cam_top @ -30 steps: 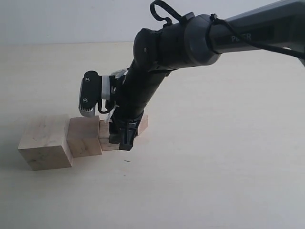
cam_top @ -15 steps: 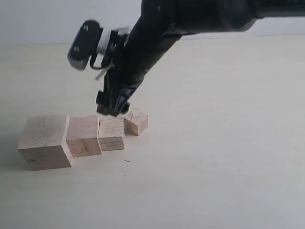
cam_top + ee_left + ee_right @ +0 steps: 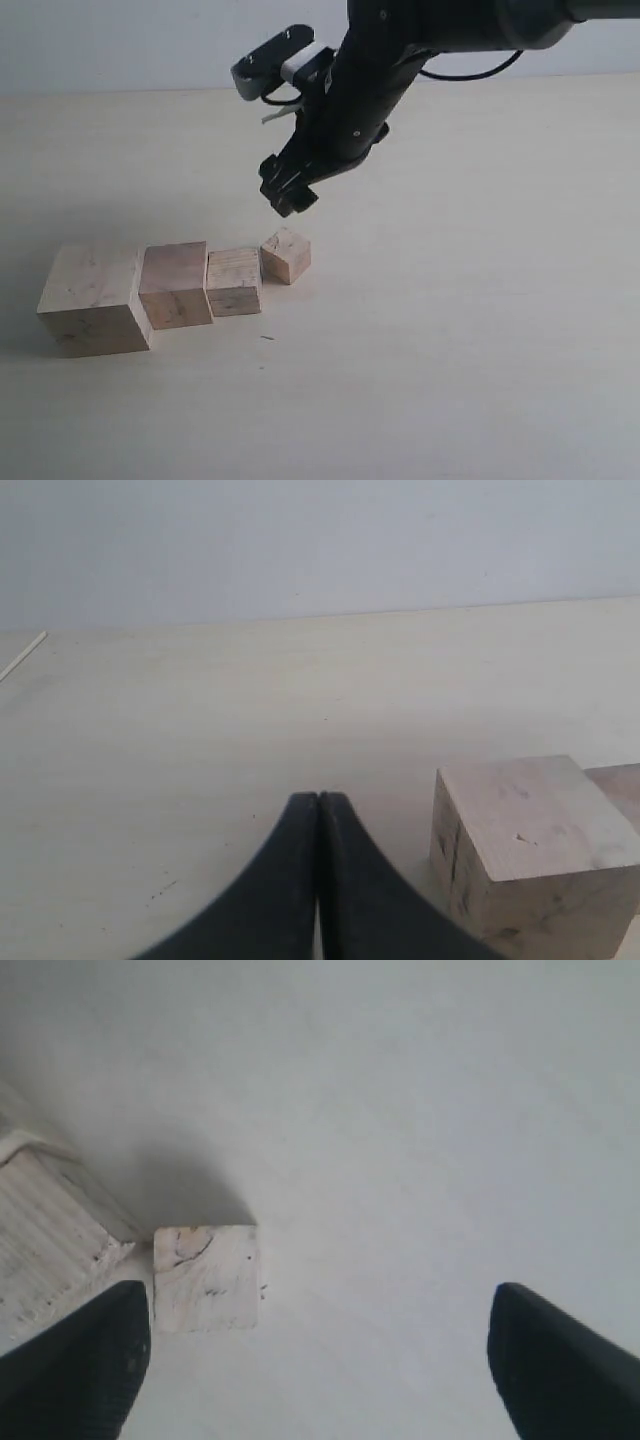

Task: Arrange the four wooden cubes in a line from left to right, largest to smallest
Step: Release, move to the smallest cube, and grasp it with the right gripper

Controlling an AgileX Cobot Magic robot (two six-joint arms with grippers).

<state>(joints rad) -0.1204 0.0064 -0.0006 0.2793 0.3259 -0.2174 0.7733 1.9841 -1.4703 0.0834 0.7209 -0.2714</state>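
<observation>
Four pale wooden cubes stand in a row on the table, shrinking from left to right: the largest cube (image 3: 92, 298), the second cube (image 3: 176, 284), the third cube (image 3: 234, 281) and the smallest cube (image 3: 286, 255), which is turned a little and set slightly back. My right gripper (image 3: 285, 190) hangs open above the smallest cube (image 3: 205, 1277), holding nothing. The left gripper (image 3: 319, 802) is held above the table with its fingers pressed together, empty, beside the largest cube (image 3: 530, 850).
The pale table top (image 3: 470, 330) stretches to the right and front of the row. The right arm (image 3: 400, 50) reaches in from the upper right.
My right gripper let go at the third cube, rose and drew back up and to the right. All four cubes stay in their row.
</observation>
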